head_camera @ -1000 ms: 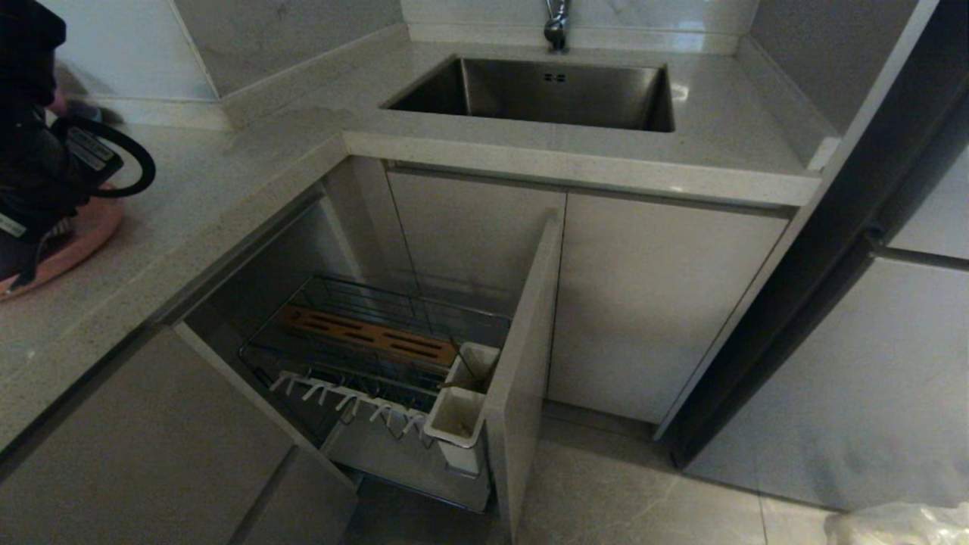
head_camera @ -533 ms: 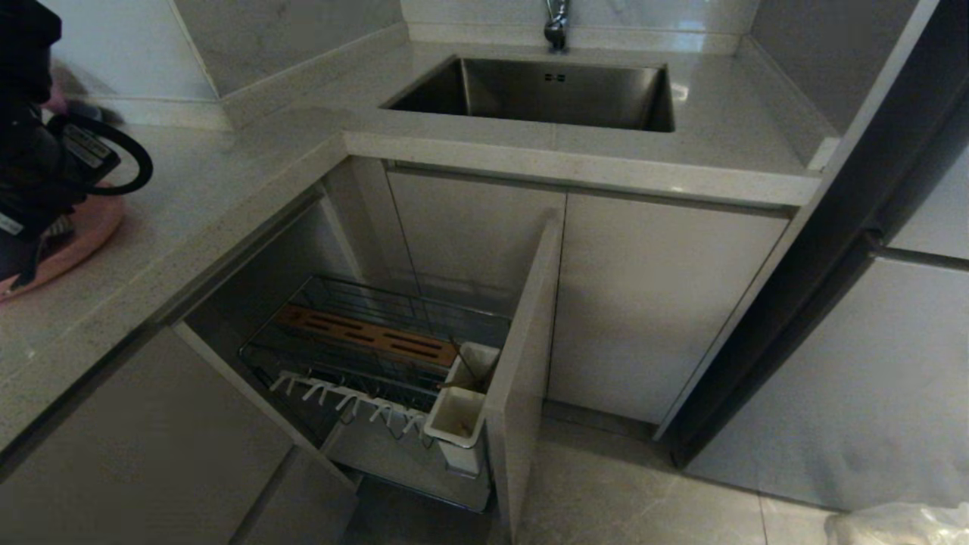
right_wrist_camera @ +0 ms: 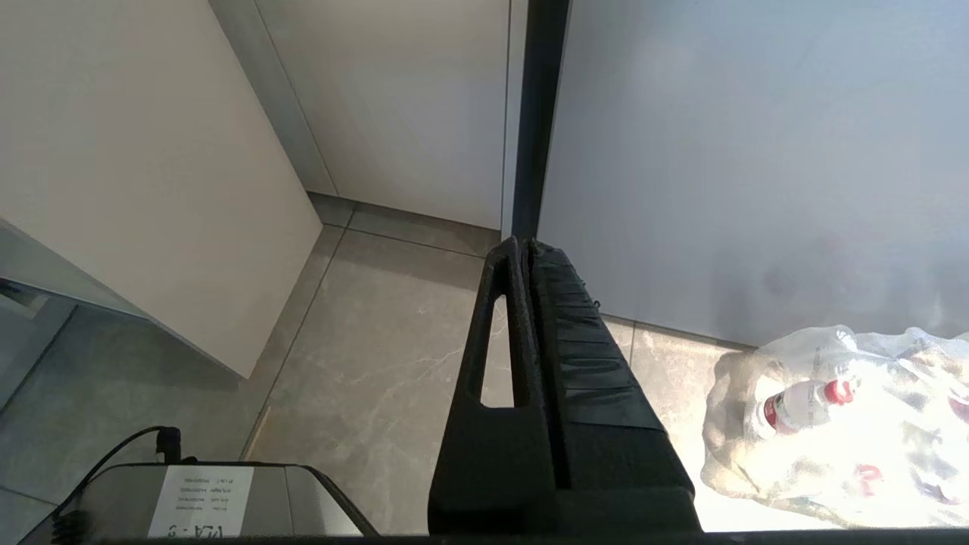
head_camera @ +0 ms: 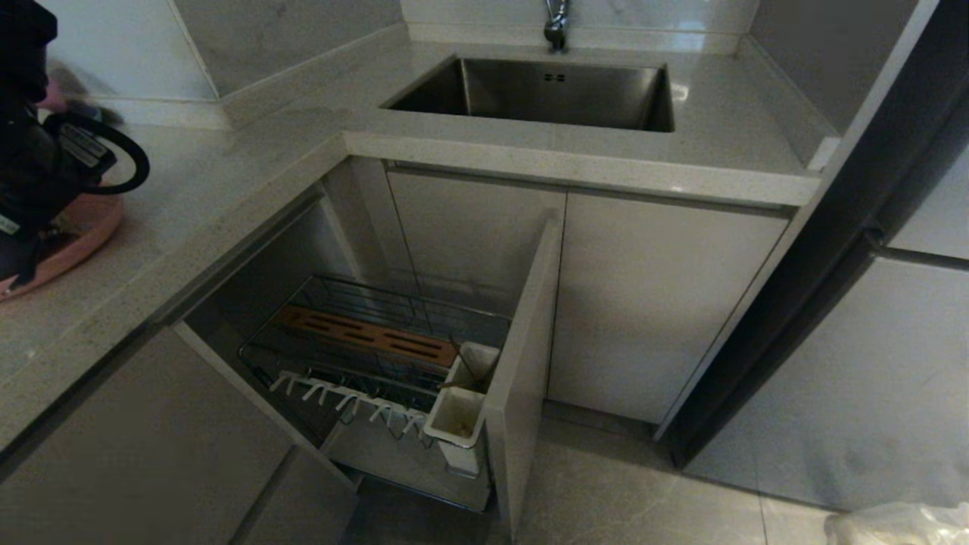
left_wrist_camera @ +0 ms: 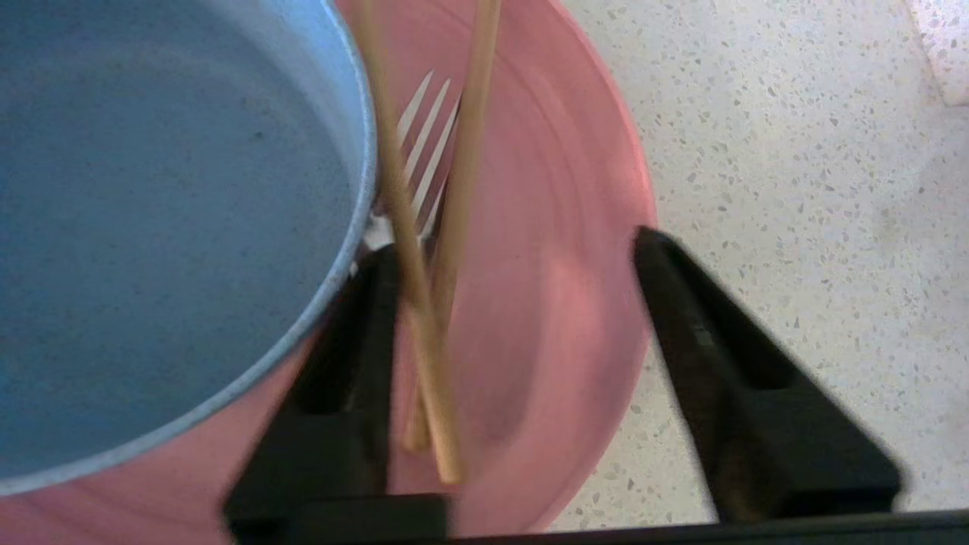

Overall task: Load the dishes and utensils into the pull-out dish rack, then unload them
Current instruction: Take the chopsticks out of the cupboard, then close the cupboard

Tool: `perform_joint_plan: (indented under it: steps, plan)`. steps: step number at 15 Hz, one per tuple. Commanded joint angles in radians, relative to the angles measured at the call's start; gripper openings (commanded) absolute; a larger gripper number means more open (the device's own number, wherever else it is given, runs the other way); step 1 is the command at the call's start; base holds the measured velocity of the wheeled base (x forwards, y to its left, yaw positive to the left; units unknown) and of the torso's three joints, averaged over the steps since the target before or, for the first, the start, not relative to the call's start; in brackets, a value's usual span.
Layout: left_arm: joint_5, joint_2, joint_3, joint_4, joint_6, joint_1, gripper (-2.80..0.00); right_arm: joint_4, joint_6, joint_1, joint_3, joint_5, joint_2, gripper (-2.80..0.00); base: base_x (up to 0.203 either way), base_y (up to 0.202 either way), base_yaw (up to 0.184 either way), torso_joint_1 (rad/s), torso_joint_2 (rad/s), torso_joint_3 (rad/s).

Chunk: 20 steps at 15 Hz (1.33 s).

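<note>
The pink plate [left_wrist_camera: 560,303] sits on the speckled counter [left_wrist_camera: 795,151], at the far left of the head view. The blue-grey bowl [left_wrist_camera: 166,227] stands on the plate, filling one side of it. Two wooden chopsticks [left_wrist_camera: 424,265] lie on the plate just beside the bowl, crossing each other. Under them lies a pale fork [left_wrist_camera: 424,151], with its prongs showing between the sticks.

The left pincer [left_wrist_camera: 515,250] hangs right over the plate with its fingers wide apart. One finger [left_wrist_camera: 356,356] is next to the chopsticks and the bowl's rim. The other finger [left_wrist_camera: 704,333] is over the plate's edge. The sticks look free, with nothing squeezing them.

Below the counter, the pull-out dish rack [head_camera: 363,356] stands pulled out of the cabinet. It has a brown wooden strip [head_camera: 371,337], white pegs [head_camera: 341,397] and white cups [head_camera: 458,412]. No dishes show in it.

The sink [head_camera: 545,91] is set in the counter farther back.

The right pincer [right_wrist_camera: 530,257] hangs well above the floor [right_wrist_camera: 378,363] with its fingers pressed together, holding nothing. A plastic bag [right_wrist_camera: 840,424] with bottles lies on the floor.
</note>
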Motion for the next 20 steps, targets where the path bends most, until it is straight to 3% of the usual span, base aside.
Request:
perform_joint_plan:
  steps: [1, 11, 14, 15, 20]
  plan:
    - [0.004, -0.003, 0.0, 0.004, -0.005, 0.0, 0.0, 0.001, -0.001, 0.0, 0.0, 0.0, 0.0, -2.8, 0.0, 0.0, 0.0, 0.0, 0.0, 0.0]
    - [-0.019, -0.139, 0.007, 0.006, -0.014, -0.032, 0.0, 0.001, 0.0, 0.0, 0.0, 0.0, 0.0, -2.8, 0.0, 0.0, 0.0, 0.0, 0.0, 0.0]
    - [-0.063, -0.183, 0.033, 0.009, -0.013, -0.061, 0.0, 0.001, -0.001, 0.0, 0.0, 0.0, 0.0, -2.8, 0.0, 0.0, 0.0, 0.0, 0.0, 0.0]
    - [-0.068, -0.205, 0.047, 0.009, -0.01, -0.081, -2.8, 0.001, -0.001, 0.0, 0.0, 0.0, 0.0, -2.8, 0.0, 0.0, 0.0, 0.0, 0.0, 0.0]
    - [-0.099, -0.306, 0.102, 0.008, -0.01, -0.199, -2.8, 0.001, 0.0, 0.0, 0.0, 0.0, 0.0, -2.8, 0.0, 0.0, 0.0, 0.0, 0.0, 0.0]
